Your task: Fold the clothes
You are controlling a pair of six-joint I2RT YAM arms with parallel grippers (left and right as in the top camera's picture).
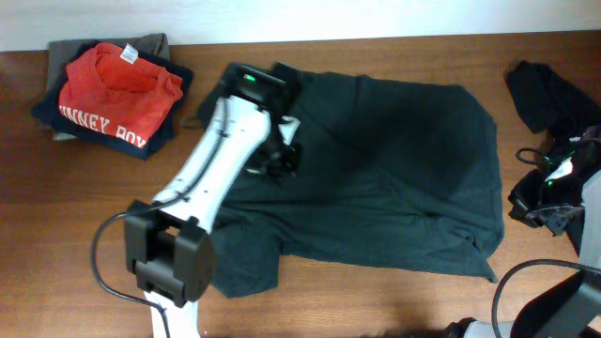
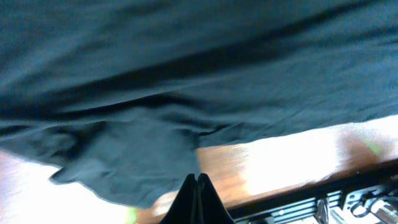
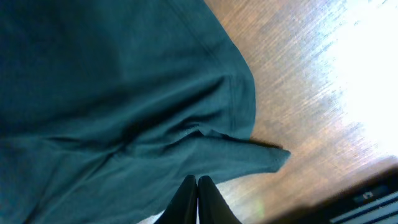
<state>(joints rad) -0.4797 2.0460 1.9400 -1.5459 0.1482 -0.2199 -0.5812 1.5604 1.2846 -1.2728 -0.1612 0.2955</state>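
Note:
The clothes in play are a large dark T-shirt [image 1: 394, 178] spread flat across the middle of the table, plain side up. My left gripper [image 1: 278, 164] hangs over its left part. In the left wrist view this gripper [image 2: 196, 177] is shut, its tips over the edge of a fabric flap [image 2: 130, 155] beside bare wood, with nothing seen between them. My right gripper [image 1: 526, 205] sits off the shirt's right edge. In the right wrist view it [image 3: 197, 179] is shut, with a shirt corner [image 3: 249, 155] beyond it.
A folded stack topped by a red shirt [image 1: 117, 89] lies at the back left. A crumpled black garment [image 1: 549, 94] sits at the back right near the right arm. Bare wooden table [image 1: 56, 216] shows at the front left and along the front edge.

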